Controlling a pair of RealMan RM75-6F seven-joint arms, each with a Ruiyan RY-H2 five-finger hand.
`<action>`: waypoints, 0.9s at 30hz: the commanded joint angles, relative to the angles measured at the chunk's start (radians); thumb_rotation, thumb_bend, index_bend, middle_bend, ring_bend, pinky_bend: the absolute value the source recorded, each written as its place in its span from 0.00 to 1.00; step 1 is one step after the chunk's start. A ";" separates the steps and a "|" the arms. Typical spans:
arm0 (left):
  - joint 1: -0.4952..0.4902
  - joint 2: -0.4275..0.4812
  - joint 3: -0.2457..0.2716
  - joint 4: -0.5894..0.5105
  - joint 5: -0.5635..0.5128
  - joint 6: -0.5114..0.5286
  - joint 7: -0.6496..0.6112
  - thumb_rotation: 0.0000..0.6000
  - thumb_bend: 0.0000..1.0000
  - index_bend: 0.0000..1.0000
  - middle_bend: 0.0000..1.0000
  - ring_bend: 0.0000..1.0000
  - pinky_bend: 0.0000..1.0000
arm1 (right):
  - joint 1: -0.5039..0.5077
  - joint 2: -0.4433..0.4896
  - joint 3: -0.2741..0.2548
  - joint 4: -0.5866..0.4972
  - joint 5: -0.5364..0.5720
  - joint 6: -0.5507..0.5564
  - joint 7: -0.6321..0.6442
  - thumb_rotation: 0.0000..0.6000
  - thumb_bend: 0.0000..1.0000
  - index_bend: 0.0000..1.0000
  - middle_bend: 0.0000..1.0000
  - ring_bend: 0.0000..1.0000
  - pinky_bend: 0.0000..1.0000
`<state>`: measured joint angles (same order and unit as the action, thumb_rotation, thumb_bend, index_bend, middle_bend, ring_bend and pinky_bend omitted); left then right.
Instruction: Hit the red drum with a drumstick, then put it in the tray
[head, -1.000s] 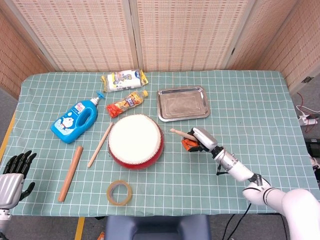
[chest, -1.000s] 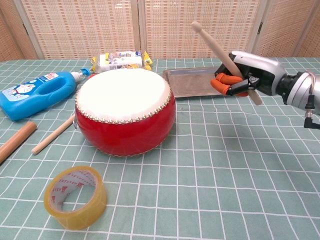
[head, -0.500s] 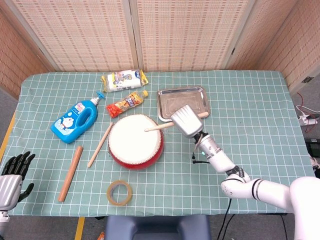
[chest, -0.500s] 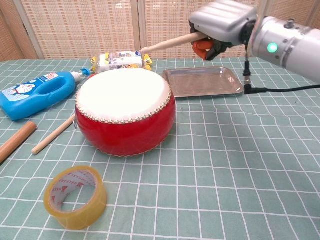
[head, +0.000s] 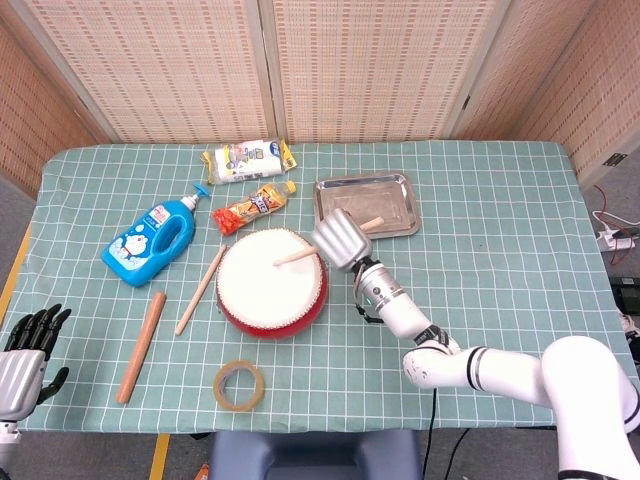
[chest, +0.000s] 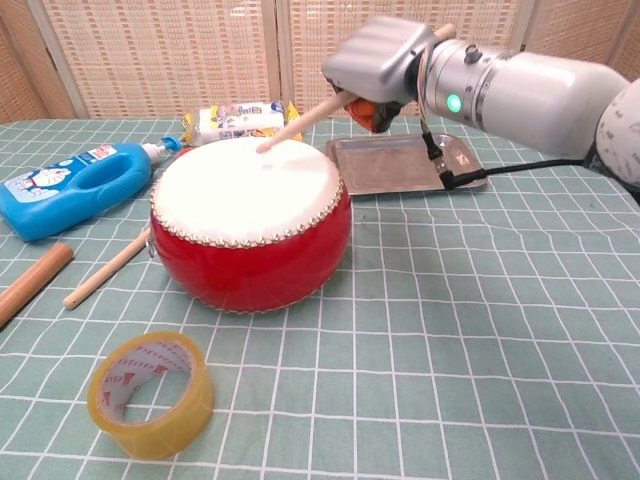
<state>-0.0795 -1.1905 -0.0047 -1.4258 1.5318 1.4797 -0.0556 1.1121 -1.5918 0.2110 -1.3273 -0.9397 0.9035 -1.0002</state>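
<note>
Head view: slim pale wooden drumstick (head: 300, 255) gripped in right hand (head: 338, 240), fingers wrapped round the shaft near its butt, butt end poking out over the near edge of the shallow rectangular steel tray (head: 364, 205). Tip lying on or just above the white skin of the round red drum (head: 271, 282); contact not certain from here. Chest view: tip (chest: 265, 146) meeting the far part of the drumhead (chest: 245, 180), shaft sloping up and to the right into the right hand (chest: 375, 62).

Long axis running from drum centre toward the tray, hand between the two, tray directly behind the butt. Likely next: hit the drum, only then lift, carry back along that same line, lay flat inside the rim.

Left hand (head: 25, 350) far off at the near-left tabletop edge, fingers apart, grasping nothing; right clearly the nearer to both drum and tray.

Further out on the green checked tabletop (head: 500, 230): second thin stick (head: 200, 290) just left of the drum, thicker brown wooden rod (head: 140, 346), roll of yellowish tape (head: 240, 385), blue plastic bottle (head: 150, 241), two snack packets (head: 247, 160) behind.
</note>
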 joint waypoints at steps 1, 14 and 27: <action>-0.001 -0.001 0.001 0.002 0.000 -0.002 -0.001 1.00 0.28 0.00 0.00 0.00 0.00 | 0.007 -0.025 -0.035 0.038 0.040 -0.013 -0.038 1.00 0.68 1.00 1.00 1.00 1.00; 0.001 -0.002 0.000 0.002 0.002 0.004 0.000 1.00 0.28 0.00 0.00 0.00 0.00 | -0.021 -0.019 0.039 -0.003 -0.065 0.044 0.244 1.00 0.69 1.00 1.00 1.00 1.00; 0.003 -0.002 0.001 0.001 0.000 0.004 0.002 1.00 0.28 0.00 0.00 0.00 0.00 | -0.002 -0.025 -0.002 -0.008 0.035 0.024 0.117 1.00 0.70 1.00 1.00 1.00 1.00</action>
<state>-0.0764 -1.1919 -0.0037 -1.4252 1.5321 1.4837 -0.0536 1.1092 -1.6222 0.1924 -1.3140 -0.8720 0.9032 -0.9192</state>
